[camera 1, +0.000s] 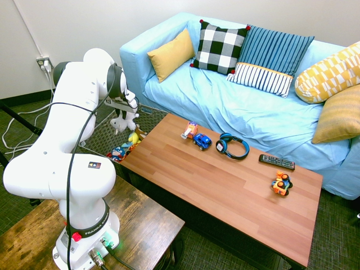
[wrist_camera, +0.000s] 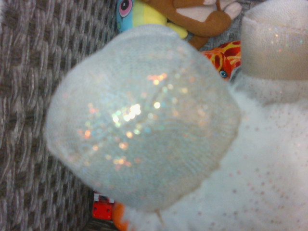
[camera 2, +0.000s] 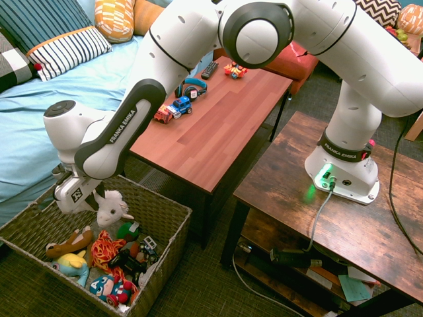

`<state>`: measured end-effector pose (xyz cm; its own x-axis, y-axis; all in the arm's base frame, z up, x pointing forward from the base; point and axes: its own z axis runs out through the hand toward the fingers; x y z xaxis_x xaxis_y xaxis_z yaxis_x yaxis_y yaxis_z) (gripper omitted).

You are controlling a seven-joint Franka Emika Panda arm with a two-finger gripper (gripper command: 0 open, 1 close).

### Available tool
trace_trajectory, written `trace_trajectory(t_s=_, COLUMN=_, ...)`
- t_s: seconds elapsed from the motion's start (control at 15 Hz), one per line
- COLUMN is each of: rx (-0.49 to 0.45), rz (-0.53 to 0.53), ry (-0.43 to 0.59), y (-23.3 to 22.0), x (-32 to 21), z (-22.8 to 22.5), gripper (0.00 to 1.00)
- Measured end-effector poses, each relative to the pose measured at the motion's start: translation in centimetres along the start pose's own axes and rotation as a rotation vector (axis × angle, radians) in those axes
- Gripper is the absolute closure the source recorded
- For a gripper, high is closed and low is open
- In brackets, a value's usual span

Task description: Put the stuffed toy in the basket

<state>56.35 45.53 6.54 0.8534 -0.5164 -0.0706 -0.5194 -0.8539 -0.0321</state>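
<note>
One white stuffed toy (camera 2: 112, 207) hangs over one woven basket (camera 2: 168, 221). One gripper (camera 2: 78, 198) is in sight. Inside the basket lie at least five other toys (they overlap, so the count is rough), among them one brown plush (camera 2: 68, 244) and one blue and yellow plush (camera 2: 71, 263). On the one long wooden table (camera 1: 225, 191) there are two small toy cars (camera 1: 197, 136), one pair of blue headphones (camera 1: 232, 145), one black remote (camera 1: 277, 162) and one orange toy (camera 1: 281, 184). The one blue sofa (camera 1: 225, 107) carries five cushions (camera 1: 219, 46).
</note>
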Motion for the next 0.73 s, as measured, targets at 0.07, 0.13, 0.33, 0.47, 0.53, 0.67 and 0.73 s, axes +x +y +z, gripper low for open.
trace_trajectory(t_s=0.07, rx=0.0, rz=0.002, ry=-0.008, y=-0.1, x=0.3, z=0.0, gripper=0.0)
trace_trajectory(t_s=0.13, rx=-0.001, rz=0.0, ry=-0.015, y=-0.2, x=0.5, z=0.1, gripper=0.0)
trace_trajectory(t_s=0.33, rx=-0.011, rz=-0.009, ry=-0.03, y=-0.2, x=1.4, z=-0.6, gripper=0.0)
trace_trajectory(t_s=0.47, rx=-0.016, rz=-0.021, ry=-0.037, y=-0.4, x=2.0, z=-1.4, gripper=0.0)
trace_trajectory(t_s=0.53, rx=-0.016, rz=-0.025, ry=-0.041, y=-0.4, x=2.3, z=-1.9, gripper=0.0)
trace_trajectory(t_s=0.67, rx=-0.023, rz=-0.03, ry=-0.045, y=-0.3, x=2.8, z=-3.0, gripper=0.0)
trace_trajectory(t_s=0.73, rx=-0.026, rz=-0.033, ry=-0.049, y=-0.2, x=3.1, z=-3.3, gripper=0.0)
